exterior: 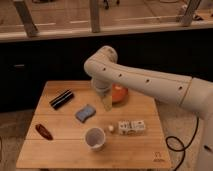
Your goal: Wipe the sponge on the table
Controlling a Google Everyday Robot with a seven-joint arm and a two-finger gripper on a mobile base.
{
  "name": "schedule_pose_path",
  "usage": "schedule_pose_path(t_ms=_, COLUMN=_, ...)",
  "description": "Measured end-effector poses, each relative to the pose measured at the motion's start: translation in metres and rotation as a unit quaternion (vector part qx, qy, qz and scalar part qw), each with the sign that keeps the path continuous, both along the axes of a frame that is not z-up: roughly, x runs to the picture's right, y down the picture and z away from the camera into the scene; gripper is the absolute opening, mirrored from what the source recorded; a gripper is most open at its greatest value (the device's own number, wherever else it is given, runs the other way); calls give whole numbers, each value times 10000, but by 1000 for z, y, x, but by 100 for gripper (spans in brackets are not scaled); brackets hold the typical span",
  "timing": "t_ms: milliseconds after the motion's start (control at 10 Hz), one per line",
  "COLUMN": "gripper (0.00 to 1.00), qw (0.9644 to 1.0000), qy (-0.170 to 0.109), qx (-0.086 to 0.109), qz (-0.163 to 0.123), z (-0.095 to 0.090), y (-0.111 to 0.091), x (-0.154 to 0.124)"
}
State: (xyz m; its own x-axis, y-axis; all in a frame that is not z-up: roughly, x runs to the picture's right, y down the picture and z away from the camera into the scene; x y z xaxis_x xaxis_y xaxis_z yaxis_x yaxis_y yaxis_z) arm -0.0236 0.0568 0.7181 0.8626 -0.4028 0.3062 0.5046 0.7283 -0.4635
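Note:
The sponge (85, 113) is a small blue-grey pad lying flat left of centre on the light wooden table (65, 150). My white arm reaches in from the right and bends down over the table's back half. The gripper (106, 103) hangs below the wrist, just right of and slightly behind the sponge, in front of the orange bowl (120, 93). It does not touch the sponge.
A black ribbed bar (61, 99) lies at the back left. A dark red object (43, 131) sits at the front left. A white cup (95, 138) stands in front, with a white-capped printed bottle (131, 127) to its right. A black cable (176, 145) hangs off the right.

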Motion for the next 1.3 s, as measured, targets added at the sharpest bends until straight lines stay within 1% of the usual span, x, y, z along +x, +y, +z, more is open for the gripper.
schedule_pose_path(t_ms=200, gripper=80, qw=9998, qy=-124, qx=-14, qz=-182, z=6, y=2, x=-10)
schedule_pose_path(t_ms=500, gripper=80, qw=9992, qy=-216, qx=-43, qz=-338, z=17, y=6, x=-17)
schedule_pose_path(t_ms=600, gripper=80, qw=9985, qy=-290, qx=-65, qz=-453, z=23, y=9, x=-27)
schedule_pose_path(t_ms=800, gripper=80, qw=9974, qy=-404, qx=-81, qz=-587, z=30, y=12, x=-43)
schedule_pose_path(t_ms=900, gripper=80, qw=9968, qy=-430, qx=-99, qz=-660, z=34, y=13, x=-42)
schedule_pose_path(t_ms=1100, gripper=80, qw=9955, qy=-458, qx=-136, qz=-818, z=42, y=18, x=-42)
schedule_pose_path(t_ms=1200, gripper=80, qw=9939, qy=-563, qx=-186, qz=-933, z=47, y=26, x=-55)
schedule_pose_path(t_ms=1300, gripper=80, qw=9920, qy=-652, qx=-206, qz=-1063, z=49, y=29, x=-67)
